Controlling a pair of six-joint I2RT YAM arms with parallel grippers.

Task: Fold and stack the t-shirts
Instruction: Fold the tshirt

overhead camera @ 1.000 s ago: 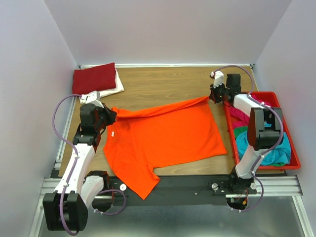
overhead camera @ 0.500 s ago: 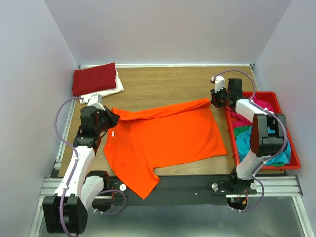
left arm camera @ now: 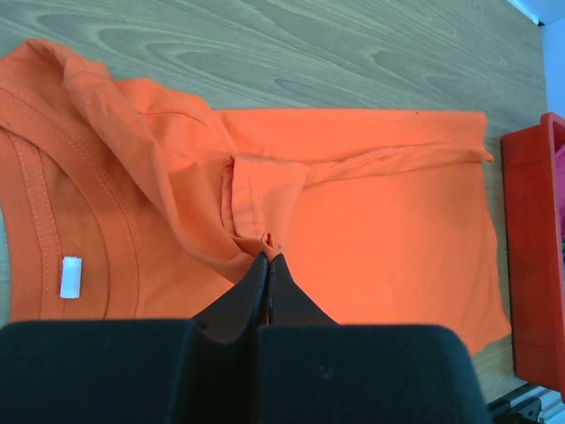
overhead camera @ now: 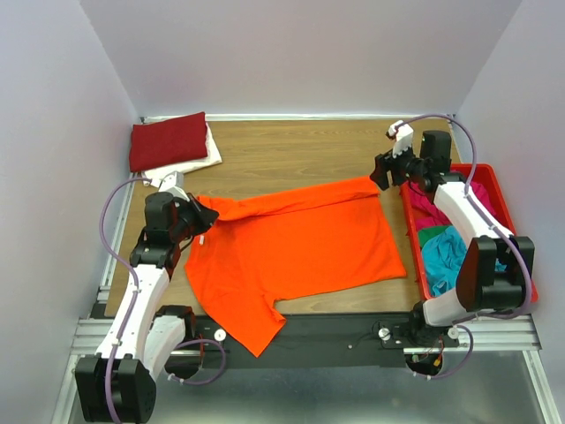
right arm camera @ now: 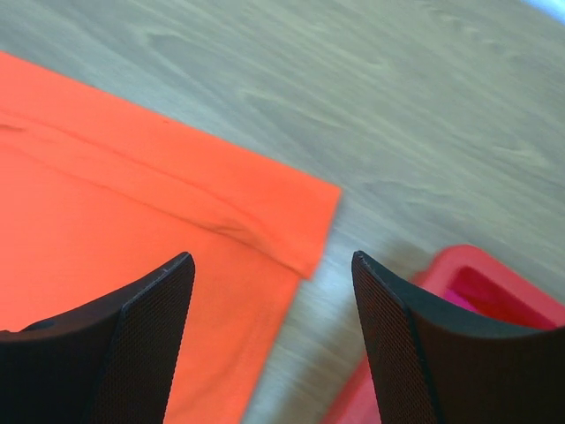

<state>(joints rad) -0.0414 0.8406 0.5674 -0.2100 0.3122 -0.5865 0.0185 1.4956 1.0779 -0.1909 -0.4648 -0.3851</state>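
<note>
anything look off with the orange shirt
The orange t-shirt lies skewed on the table, one sleeve draped past the near edge, and its collar end is bunched where the left end effector pinches it.

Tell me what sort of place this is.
Most likely a robotics lab test cell, not a home: plain white walls box in a wooden table, two robot arms are bolted to a metal rail at its edge, and a red tray holds loose shirts.

White arms (overhead camera: 132, 305), black joints (overhead camera: 161, 212), lilac cables (overhead camera: 441, 116); right hand (right arm camera: 271, 258) fingers (right arm camera: 150, 344) black, textured.
</note>
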